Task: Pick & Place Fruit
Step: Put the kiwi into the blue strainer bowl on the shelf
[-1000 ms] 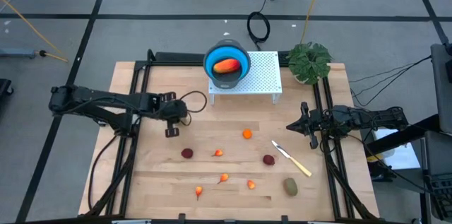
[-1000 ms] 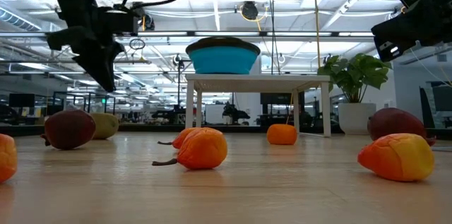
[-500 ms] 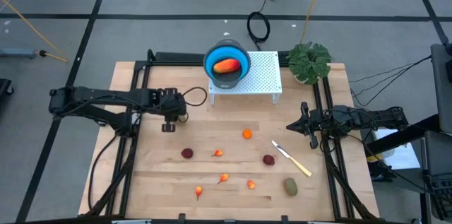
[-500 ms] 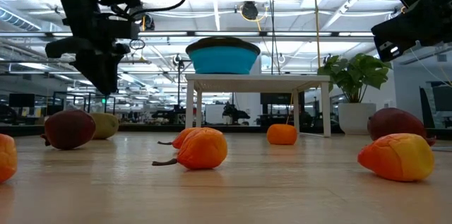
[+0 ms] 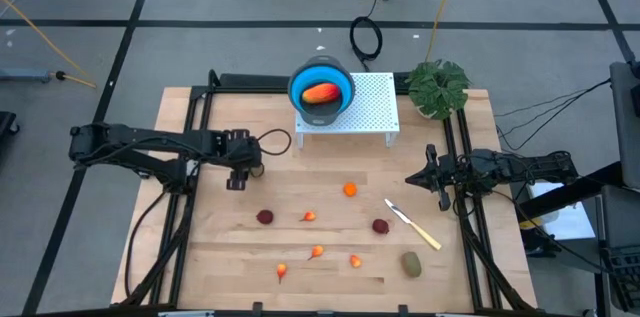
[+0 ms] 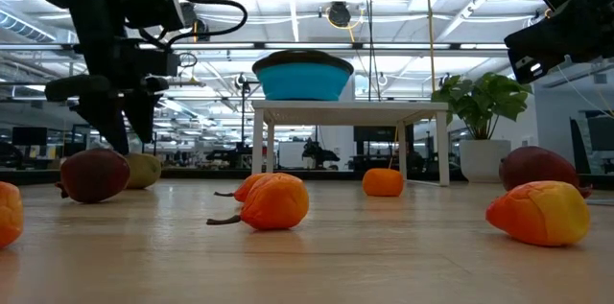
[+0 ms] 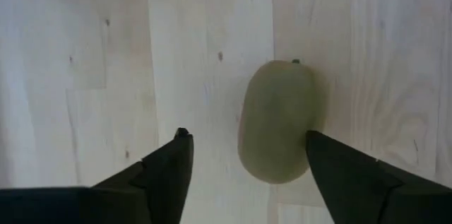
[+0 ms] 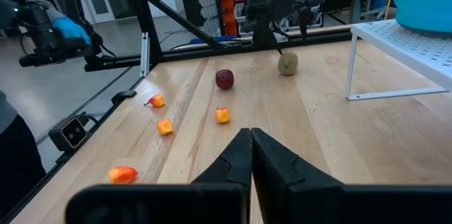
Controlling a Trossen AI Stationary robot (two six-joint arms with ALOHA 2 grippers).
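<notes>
- Left gripper (image 7: 247,150) hangs over the left half of the bench (image 5: 200,267), fingers spread wide, nothing clamped between them.
- A brown-green oval fruit (image 7: 277,121) lies flat on the wood directly below that gripper, between the two fingertips, nearer to one finger; from here I cannot tell if it touches.
- Right gripper (image 5: 408,178) waits at the right edge of the bench, jaws clenched together, empty.
- Second brown-green oval (image 5: 411,263) lies near the front right corner.
- Two dark red balls: one (image 5: 264,217) left of centre, one (image 5: 380,225) right of centre, just beside the knife (image 5: 414,225).
- Small orange-red bits (image 5: 316,252) scattered along the front middle; a round orange piece (image 5: 349,190) sits mid-bench.
- Elongated red-yellow fruit (image 5: 320,93) rests inside the blue bowl (image 5: 296,85), on the white perforated stand (image 5: 375,107) at the back edge.
- Potted plant (image 5: 437,85) at the back right corner.
</notes>
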